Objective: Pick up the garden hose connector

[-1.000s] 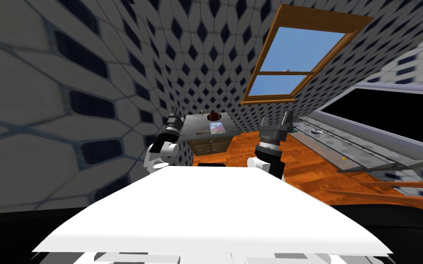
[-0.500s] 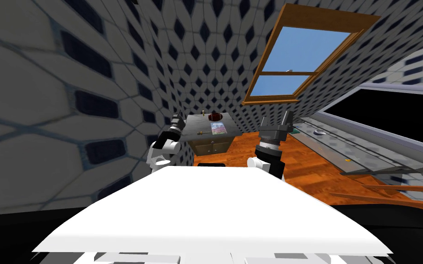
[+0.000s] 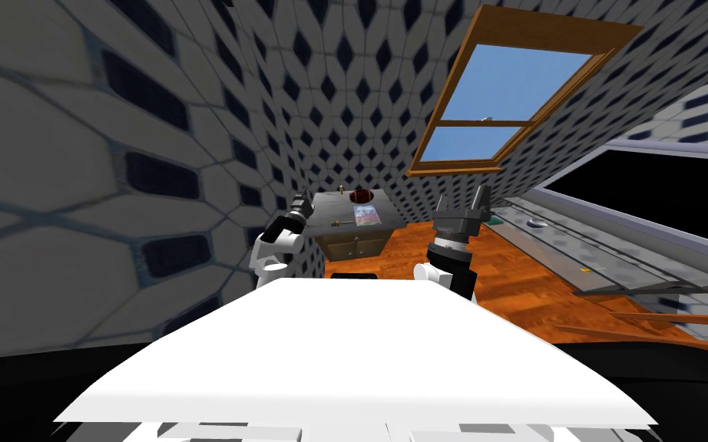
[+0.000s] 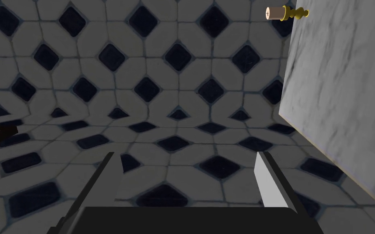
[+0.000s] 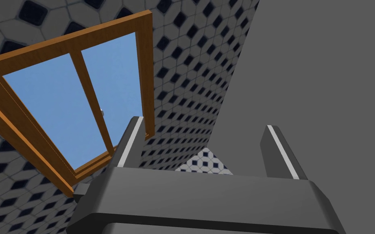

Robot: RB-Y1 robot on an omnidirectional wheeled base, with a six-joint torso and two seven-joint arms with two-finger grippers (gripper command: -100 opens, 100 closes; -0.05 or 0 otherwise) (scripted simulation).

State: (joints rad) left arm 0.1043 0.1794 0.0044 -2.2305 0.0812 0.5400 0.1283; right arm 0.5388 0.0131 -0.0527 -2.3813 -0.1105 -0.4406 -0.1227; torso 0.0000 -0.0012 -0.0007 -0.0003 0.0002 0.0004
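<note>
At centre left of the head view, the left gripper hangs just beside the left edge of the grey marbled surface, its fingers spread wide with nothing between them. In its wrist view they point at the tiled wall, with the slab's edge off to one side.

The garden hose connector is, by my reading, the small brass piece lying near the front left of that surface, close to this gripper but apart from it. A second piece, a brass-and-beige upright, stands at the far left corner, and I cannot be sure which of the two is the connector.

Further right on the surface are a dark red football and a colourful booklet.

To approach well, swing the hand over the surface until the brass piece sits between the fingers. Come down from above, set the blades across its narrow width, and keep clear of the booklet.

The right gripper, right of centre, points upward, fingers wide and empty.
</note>
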